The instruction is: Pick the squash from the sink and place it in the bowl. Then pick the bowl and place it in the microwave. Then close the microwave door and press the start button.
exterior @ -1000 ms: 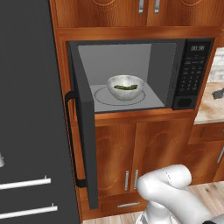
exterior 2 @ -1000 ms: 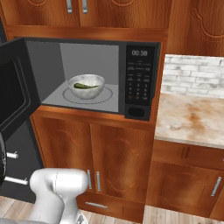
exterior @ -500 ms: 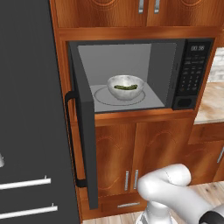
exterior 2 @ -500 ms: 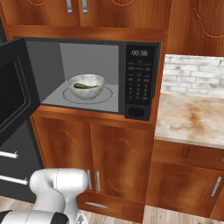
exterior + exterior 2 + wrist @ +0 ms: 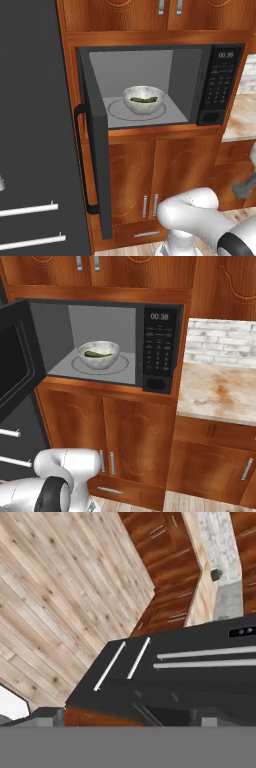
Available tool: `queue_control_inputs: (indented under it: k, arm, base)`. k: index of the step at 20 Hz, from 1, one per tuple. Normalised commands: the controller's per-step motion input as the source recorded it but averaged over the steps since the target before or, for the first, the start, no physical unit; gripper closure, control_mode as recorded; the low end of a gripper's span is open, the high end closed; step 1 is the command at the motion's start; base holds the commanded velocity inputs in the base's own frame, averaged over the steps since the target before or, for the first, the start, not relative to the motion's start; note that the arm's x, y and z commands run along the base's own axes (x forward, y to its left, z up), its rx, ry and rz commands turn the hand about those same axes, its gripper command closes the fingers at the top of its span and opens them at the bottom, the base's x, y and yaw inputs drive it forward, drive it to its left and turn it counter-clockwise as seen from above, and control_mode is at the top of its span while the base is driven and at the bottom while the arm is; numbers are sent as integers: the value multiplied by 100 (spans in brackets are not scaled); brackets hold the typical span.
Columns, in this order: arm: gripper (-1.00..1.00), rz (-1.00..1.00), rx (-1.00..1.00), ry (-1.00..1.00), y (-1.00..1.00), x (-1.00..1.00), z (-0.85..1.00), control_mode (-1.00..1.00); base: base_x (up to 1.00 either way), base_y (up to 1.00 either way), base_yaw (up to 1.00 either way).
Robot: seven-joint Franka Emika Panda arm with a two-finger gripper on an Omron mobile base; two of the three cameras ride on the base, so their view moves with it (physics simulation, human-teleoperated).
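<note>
The black microwave (image 5: pixel 220 80) (image 5: pixel 159 346) stands open in the wooden cabinet wall. On its turntable sits the silver bowl (image 5: pixel 144 100) (image 5: pixel 99 354), and the small green squash (image 5: pixel 143 100) (image 5: pixel 96 354) lies inside it. The microwave door (image 5: pixel 95 170) (image 5: pixel 17 361) is swung wide out to the left, its bar handle (image 5: pixel 80 150) facing the dark appliance. My gripper (image 5: pixel 130 719) is open, with nothing between its fingertips (image 5: pixel 47 716); it is low and looks across the wood floor, away from the microwave. The sink is out of view.
A tall dark appliance front (image 5: pixel 30 125) with bar handles stands left of the open door. Wooden cabinet doors (image 5: pixel 135 446) lie below the microwave. A stone counter (image 5: pixel 220 391) runs to the right. My white arm (image 5: pixel 195 215) (image 5: pixel 65 468) bends low in front of the cabinets.
My arm's white elbow has shifted a little, low in both base views. The bowl, the squash and the microwave door have not moved.
</note>
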Motion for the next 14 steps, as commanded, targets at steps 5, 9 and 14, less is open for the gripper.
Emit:
queue_control_inputs:
  k: [5,9,14]
  arm:
    - [-100,0,0,4,42,40,-64,-100]
    - [-100,0,0,-5,46,-3,-32,-100]
    - [-100,-6,0,-2,31,45,-17,-100]
  base:
    - [0,0,0]
    - [0,0,0]
    - [0,0,0]
